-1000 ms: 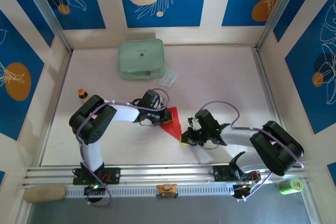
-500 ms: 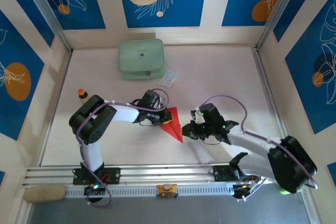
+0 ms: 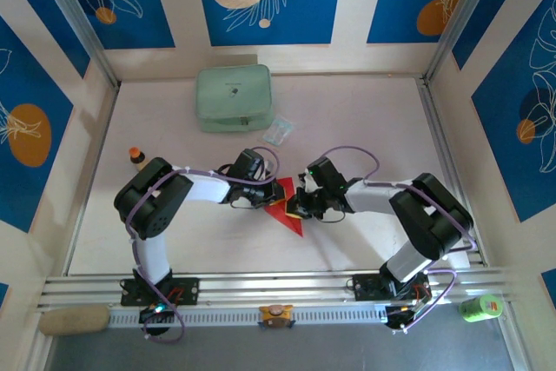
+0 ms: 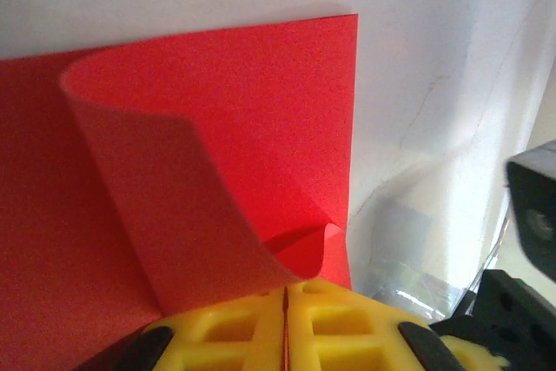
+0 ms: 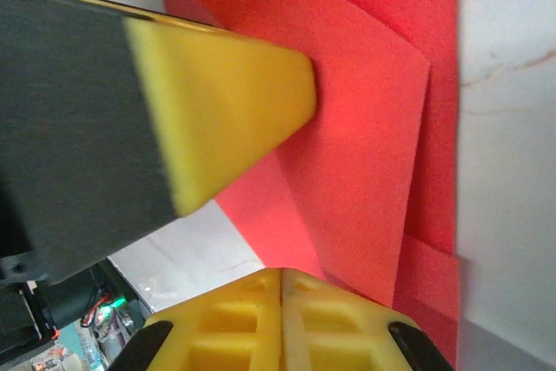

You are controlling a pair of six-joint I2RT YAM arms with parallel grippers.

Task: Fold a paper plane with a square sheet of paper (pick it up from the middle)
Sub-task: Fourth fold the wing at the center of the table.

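Up close, left gripper [image 4: 285, 291] jaws clamp the curled red sheet [image 4: 243, 102]; right gripper [image 5: 281, 277] jaws together (unclear overhead).

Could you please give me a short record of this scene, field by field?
Workpiece: bright red partly folded sheet of paper, mid-table, one flap curled up off the sheet
Left gripper: shut, pinching the curled flap's edge
Right gripper: shut at the paper's opposite side; cannot tell if it pinches paper
Far side: pale green rectangular pouch, small clear plastic packet beside it
Stage: partly folded, not yet a dart shape
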